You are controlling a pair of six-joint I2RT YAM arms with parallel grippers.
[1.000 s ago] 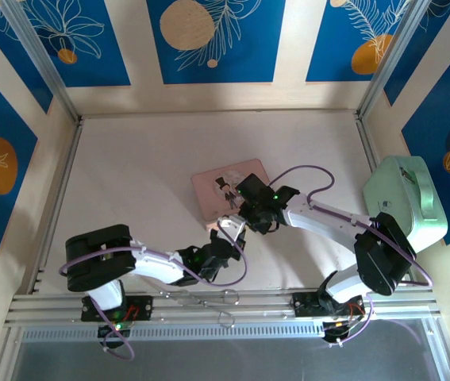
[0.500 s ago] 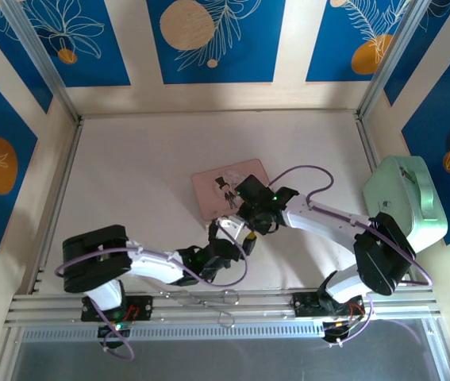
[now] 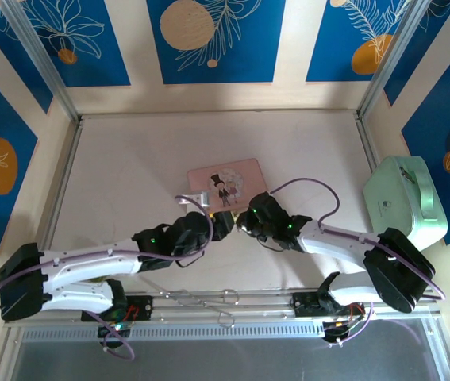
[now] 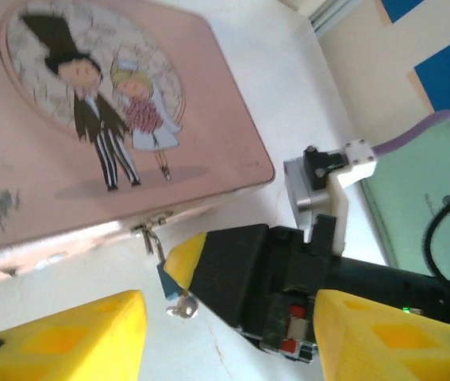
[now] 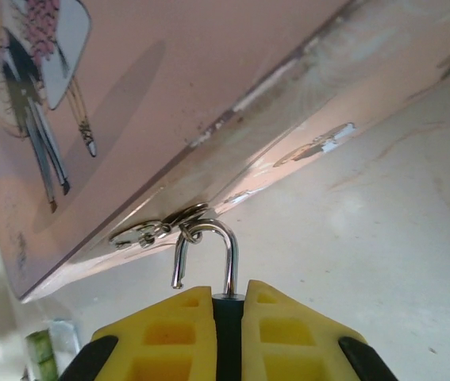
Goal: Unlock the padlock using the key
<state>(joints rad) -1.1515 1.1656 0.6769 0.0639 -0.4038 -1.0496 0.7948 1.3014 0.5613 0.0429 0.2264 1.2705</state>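
Observation:
The padlock's blue body (image 4: 167, 279) is pinched between the yellow fingertips of my right gripper (image 5: 227, 300), which is shut on it. Its silver shackle (image 5: 231, 246) hooks through the hasp ring of the pink box (image 5: 209, 87), and the shackle's left leg hangs free of the body. The small silver key (image 4: 183, 308) sticks out of the padlock's underside. My left gripper (image 4: 226, 333) is open, its yellow fingers (image 4: 58, 341) spread wide on either side of the right gripper's tip and touching nothing. In the top view the left gripper (image 3: 221, 225) and right gripper (image 3: 242, 221) meet at the box's near edge.
The pink box (image 3: 226, 182) lies flat in the middle of the white table (image 3: 129, 175). A mint-green case (image 3: 405, 202) stands at the right wall. The right wrist's cable (image 3: 312, 186) loops beside the box.
The left arm has stretched out to the left, and its gripper has backed off the key and stands open. The right gripper still holds the padlock at the box's hasp.

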